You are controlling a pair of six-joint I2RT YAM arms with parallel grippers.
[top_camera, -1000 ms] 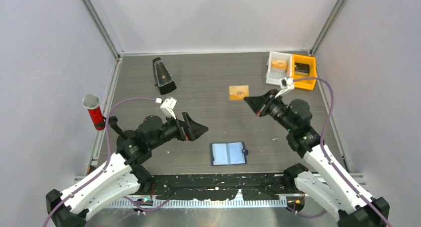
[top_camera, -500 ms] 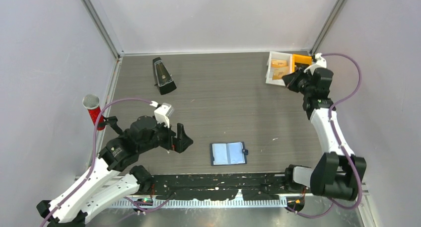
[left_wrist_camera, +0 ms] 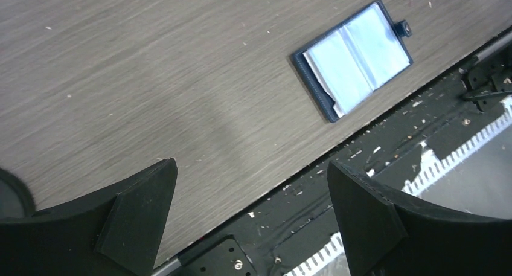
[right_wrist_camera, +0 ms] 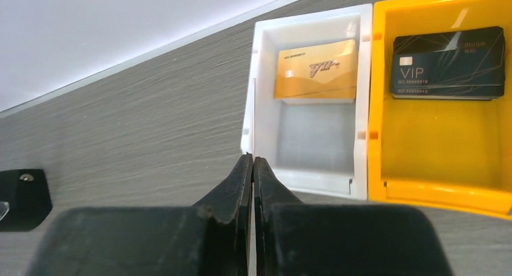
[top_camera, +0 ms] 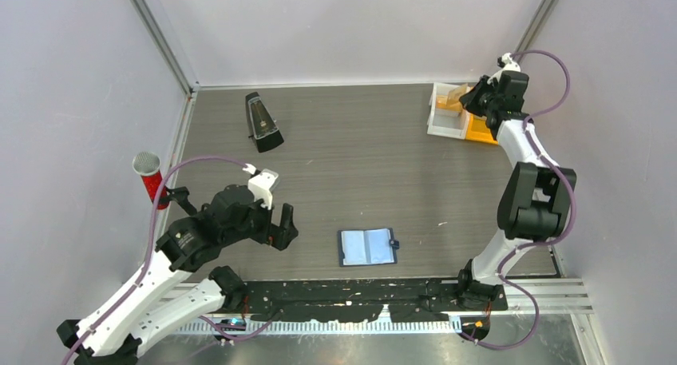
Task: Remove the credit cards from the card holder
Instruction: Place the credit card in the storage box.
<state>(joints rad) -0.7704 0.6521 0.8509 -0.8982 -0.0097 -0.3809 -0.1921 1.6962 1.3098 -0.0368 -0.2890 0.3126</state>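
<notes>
The card holder (top_camera: 367, 247) lies open and flat near the table's front edge, its light blue inside up; it also shows in the left wrist view (left_wrist_camera: 353, 58). My left gripper (top_camera: 285, 226) (left_wrist_camera: 250, 164) is open and empty, to the left of the holder. My right gripper (top_camera: 473, 103) (right_wrist_camera: 253, 160) is at the far right over a white tray (top_camera: 445, 125) (right_wrist_camera: 314, 179). It is shut on an orange-yellow credit card (top_camera: 452, 96), which the wrist view shows edge-on as a thin line. Another gold card (right_wrist_camera: 315, 69) lies in that tray. No whitish card shows.
An orange tray (top_camera: 477, 132) (right_wrist_camera: 435, 137) beside the white one holds black VIP cards (right_wrist_camera: 450, 61). A black metronome (top_camera: 261, 121) stands at the back left. A red microphone (top_camera: 150, 177) stands at the left edge.
My right arm has swung from mid-table to the trays at the far right, carrying the orange-yellow card. My left gripper has pulled back toward the front and turned down.
</notes>
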